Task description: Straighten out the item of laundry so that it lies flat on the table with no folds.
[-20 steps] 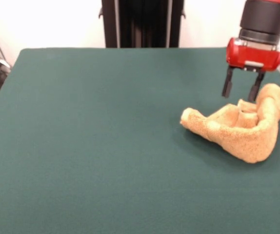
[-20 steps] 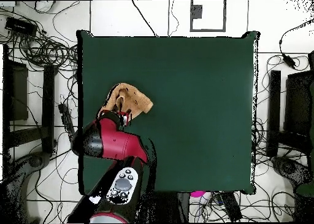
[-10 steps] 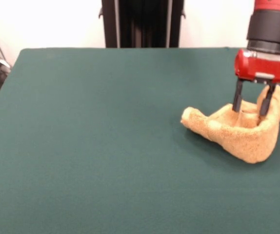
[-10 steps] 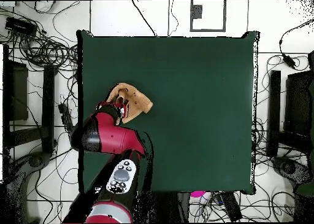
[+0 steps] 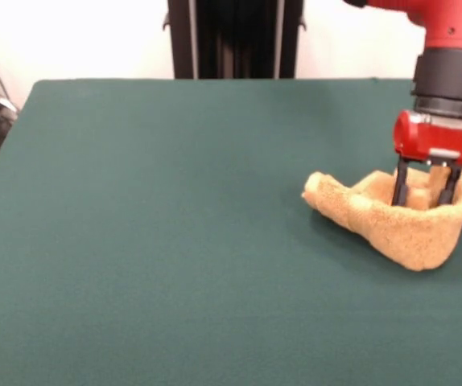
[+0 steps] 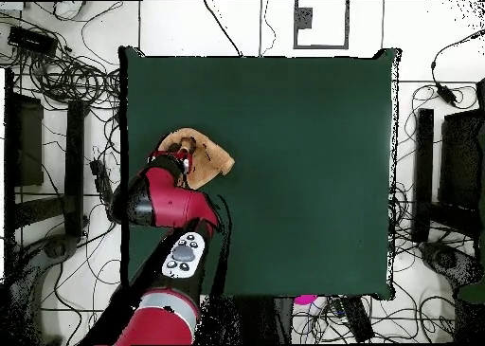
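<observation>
The gripper (image 5: 425, 193) is down inside the crumpled orange-yellow terry towel (image 5: 392, 221), which sits bunched in a bowl-shaped heap near one side edge of the green table (image 5: 175, 241). The jaws stand apart, fingers straddling an inner fold, nothing pinched yet. The risk is that closing here catches several layers at once, so a lift would haul the whole bundle up instead of opening it. With the heap this close to the edge, a drag outward could also pull cloth off the table.

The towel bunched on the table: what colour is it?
Orange-yellow; the towel shows best in the front view.
</observation>
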Tool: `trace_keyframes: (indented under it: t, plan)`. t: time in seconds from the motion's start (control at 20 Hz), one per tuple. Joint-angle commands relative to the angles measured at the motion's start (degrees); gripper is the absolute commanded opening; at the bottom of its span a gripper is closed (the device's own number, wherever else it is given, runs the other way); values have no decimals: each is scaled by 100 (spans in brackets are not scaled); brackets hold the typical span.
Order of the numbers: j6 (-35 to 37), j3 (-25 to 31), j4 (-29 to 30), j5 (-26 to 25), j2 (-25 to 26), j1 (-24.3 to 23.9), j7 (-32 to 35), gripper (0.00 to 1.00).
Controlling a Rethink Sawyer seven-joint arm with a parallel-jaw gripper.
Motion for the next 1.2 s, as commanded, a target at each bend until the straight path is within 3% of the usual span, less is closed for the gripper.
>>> trace_keyframes:
  t: [0.05, 0.25, 0.35, 0.4, 0.75, 0.9, 1.0, 1.2]
  plan:
    - [429, -16, -403, 305, 363, 293, 889, 100]
    - [1224, -801, -470, 716, 382, 718, 1094, 100]
    - [1648, -926, -580, 735, 394, 746, 1139, 100]
    - [1860, -988, -635, 744, 399, 760, 1161, 0]
    - [3515, -1647, -763, 600, 239, 1066, 1609, 0]
    - [4276, -1993, -531, 564, -169, 1250, 2009, 0]
    - [4812, -2466, -586, 362, -291, 1425, 1991, 0]
    - [5042, -2476, -451, 200, -542, 1291, 1652, 0]
